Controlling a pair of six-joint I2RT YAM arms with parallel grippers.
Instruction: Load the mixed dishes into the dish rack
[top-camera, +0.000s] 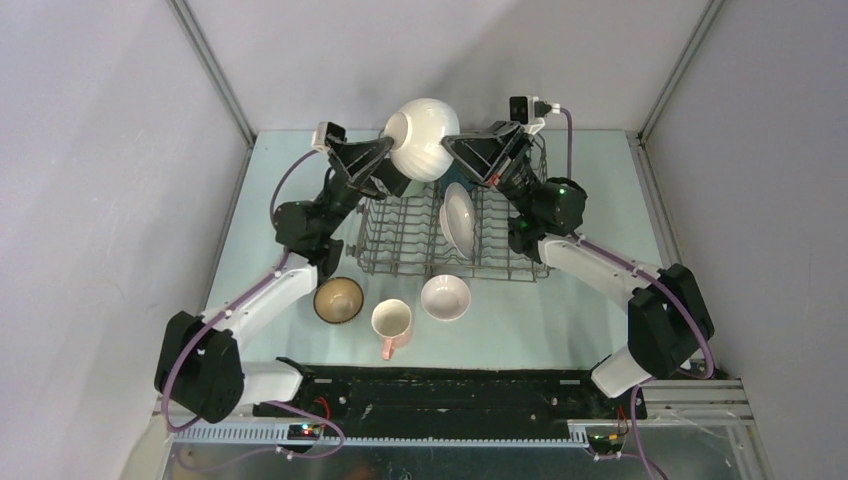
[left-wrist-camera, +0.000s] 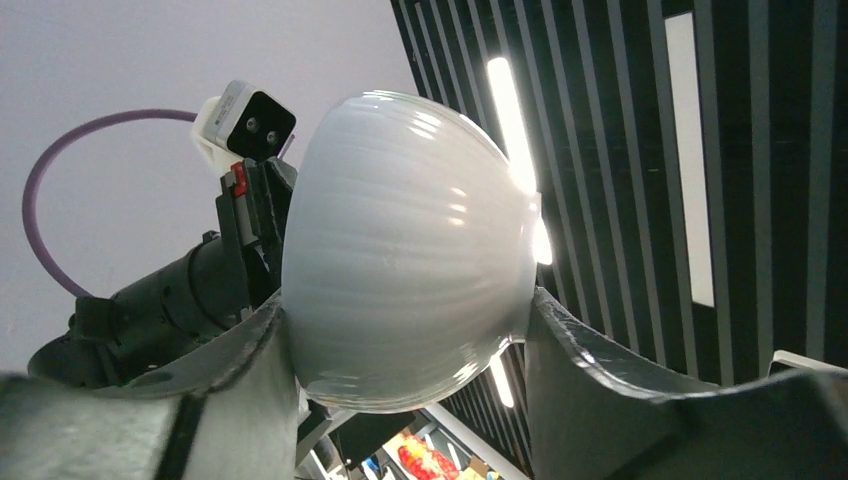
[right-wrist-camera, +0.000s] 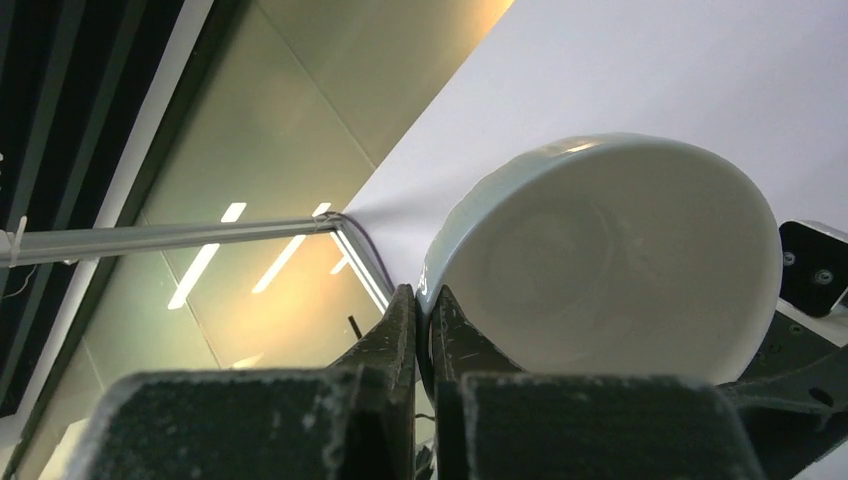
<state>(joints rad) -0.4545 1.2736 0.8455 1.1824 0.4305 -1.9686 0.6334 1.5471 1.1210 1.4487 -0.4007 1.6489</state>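
big bowl (top-camera: 422, 138): hanging in the air over the far edge of the rack (top-camera: 400, 240), tipped on its side, foot pointing to the left arm and opening to the right arm.
right gripper (right-wrist-camera: 420, 305): pinching the big bowl's rim, jaws almost together with only the wall between them.
left gripper (left-wrist-camera: 410, 310): straddling the ribbed body, spread wide. Both fingers (left-wrist-camera: 240, 380) are touching the flanks, so I'm reading it as a clamp.
rack: sitting mid-table, just below the big bowl. One racked dish (top-camera: 458, 218) is standing on edge in the right half, and the left rows are showing a pale green dish at the back.
table (top-camera: 560, 310): brown bowl (top-camera: 338, 299), mug (top-camera: 391, 323) and small bowl (top-camera: 445, 297) are waiting in a row just beside the rack's near edge, each apart from the others.
step: looking like a mid-air two-arm hold or handover of the big bowl. Placing is not begun, and most of the load is not yet racked.
next move: one arm is going to have to let go before the other lowers. The carrier needs to bring the big bowl down on edge between tines in the left rows, clear of the racked dishes.
risk: rim pinch alone is looking weak for a bowl this big, and it could swing or slip once the wide clamp is released.
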